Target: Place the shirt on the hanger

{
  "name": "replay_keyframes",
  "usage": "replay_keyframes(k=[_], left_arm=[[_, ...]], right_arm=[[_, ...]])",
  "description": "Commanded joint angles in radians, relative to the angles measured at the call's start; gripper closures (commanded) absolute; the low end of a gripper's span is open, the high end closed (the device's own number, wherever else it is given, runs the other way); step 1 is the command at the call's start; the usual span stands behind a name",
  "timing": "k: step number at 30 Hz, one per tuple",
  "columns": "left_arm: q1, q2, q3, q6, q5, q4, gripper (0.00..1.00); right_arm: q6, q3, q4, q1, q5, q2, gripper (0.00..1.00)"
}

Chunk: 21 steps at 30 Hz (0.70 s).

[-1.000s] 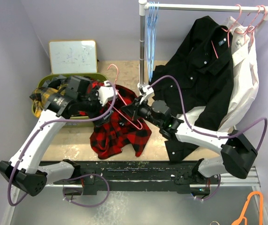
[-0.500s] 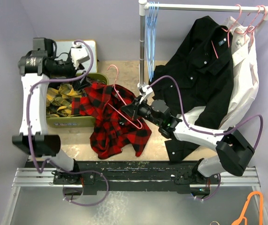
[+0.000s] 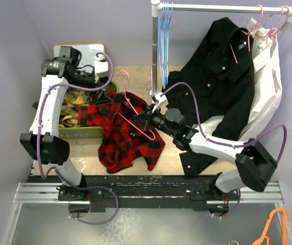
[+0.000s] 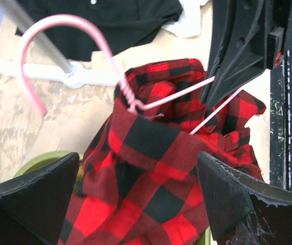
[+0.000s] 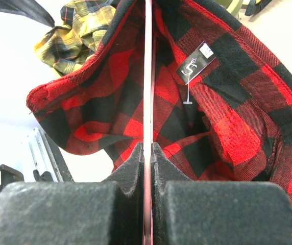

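The red-and-black check shirt (image 3: pixel 128 138) hangs over the table with the pink wire hanger (image 3: pixel 136 109) partly inside it; the hook (image 3: pixel 124 77) sticks out at the collar. My right gripper (image 3: pixel 145 120) is shut on the hanger's wire (image 5: pixel 147 76), with the shirt's inside (image 5: pixel 227 117) and its label (image 5: pixel 194 64) spread beyond. Open and empty, my left gripper (image 3: pixel 106 92) hovers just above the collar by the hook. In the left wrist view its wide-apart fingers (image 4: pixel 31 199) frame the shirt (image 4: pixel 146 189) below the hanger's neck (image 4: pixel 128 97).
A green basket (image 3: pixel 77 133) with yellow-green plaid cloth (image 3: pixel 69 104) sits left of the shirt, a whiteboard (image 3: pixel 82 51) behind it. A rack pole (image 3: pixel 155 51) carries blue hangers (image 3: pixel 164 35), a black shirt (image 3: pixel 217 76) and a white shirt (image 3: pixel 269 76). An orange hanger (image 3: pixel 273 224) lies at front right.
My left arm lifted off the shirt and swung up and back to the left, then came back down toward the collar, open throughout. The right gripper and hanger stayed put.
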<state>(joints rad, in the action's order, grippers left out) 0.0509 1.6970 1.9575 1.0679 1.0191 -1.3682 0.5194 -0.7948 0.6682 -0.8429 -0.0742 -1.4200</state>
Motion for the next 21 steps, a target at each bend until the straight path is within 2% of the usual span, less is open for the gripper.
replay_keyframes(k=[1,6,12,18,21], left_arm=[[0.076,0.013,-0.03,0.029,0.026,0.066,0.02],[0.086,0.026,-0.074,0.004,0.008,0.158,0.07],[0.086,0.05,-0.078,0.028,0.001,0.148,0.19],[0.086,0.066,-0.089,0.041,0.003,0.145,0.24],[0.086,0.08,-0.089,0.047,0.037,0.13,0.35]], right_arm=[[-0.023,-0.024,0.028,0.007,0.002,0.007,1.0],[-0.024,-0.024,0.019,0.011,-0.001,0.014,1.0],[-0.027,-0.029,0.01,0.014,0.001,0.018,1.0],[-0.026,-0.031,0.011,0.015,-0.008,0.014,1.0],[-0.024,-0.029,0.015,0.015,-0.01,0.015,1.0]])
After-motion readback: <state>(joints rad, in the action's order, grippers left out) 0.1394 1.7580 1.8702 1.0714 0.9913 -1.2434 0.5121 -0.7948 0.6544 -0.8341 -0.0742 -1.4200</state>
